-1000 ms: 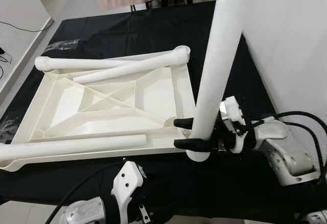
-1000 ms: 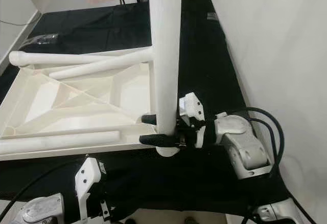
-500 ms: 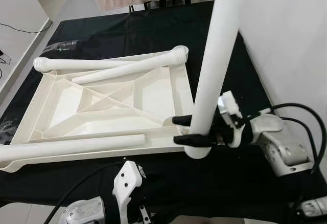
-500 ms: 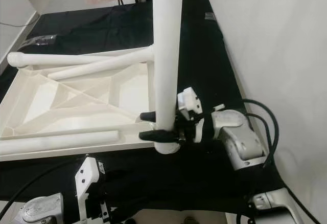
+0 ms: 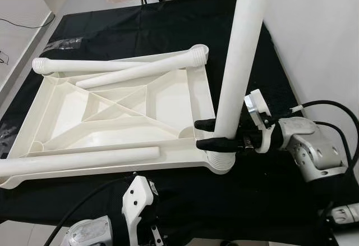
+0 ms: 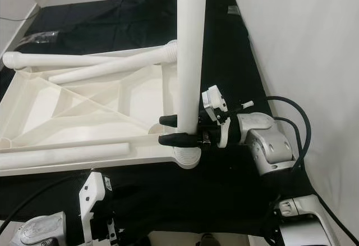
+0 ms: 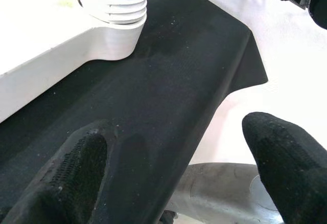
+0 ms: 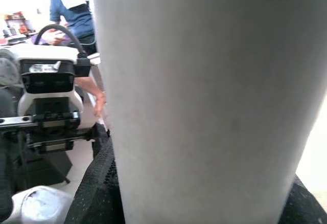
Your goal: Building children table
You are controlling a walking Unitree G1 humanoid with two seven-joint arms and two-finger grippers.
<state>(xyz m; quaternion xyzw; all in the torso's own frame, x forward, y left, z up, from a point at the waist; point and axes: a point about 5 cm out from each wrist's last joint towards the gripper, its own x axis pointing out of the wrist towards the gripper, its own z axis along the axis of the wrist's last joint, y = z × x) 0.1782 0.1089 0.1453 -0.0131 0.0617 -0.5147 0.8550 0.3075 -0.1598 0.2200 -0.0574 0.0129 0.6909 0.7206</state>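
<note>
Leg [image 5: 238,60] now apparently socketed; three loose.

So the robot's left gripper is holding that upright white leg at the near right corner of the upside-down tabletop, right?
Not quite: the right gripper holds the upright white leg at the tabletop corner, as the left eye view shows. The left gripper hangs open over the black cloth.

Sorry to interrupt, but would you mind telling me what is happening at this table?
The robot is assembling a children's table. Its right gripper grips a white leg upright at the near right corner of the upside-down tabletop on a black cloth. Three more legs lie loose on the tabletop. The left gripper hangs open below.
</note>
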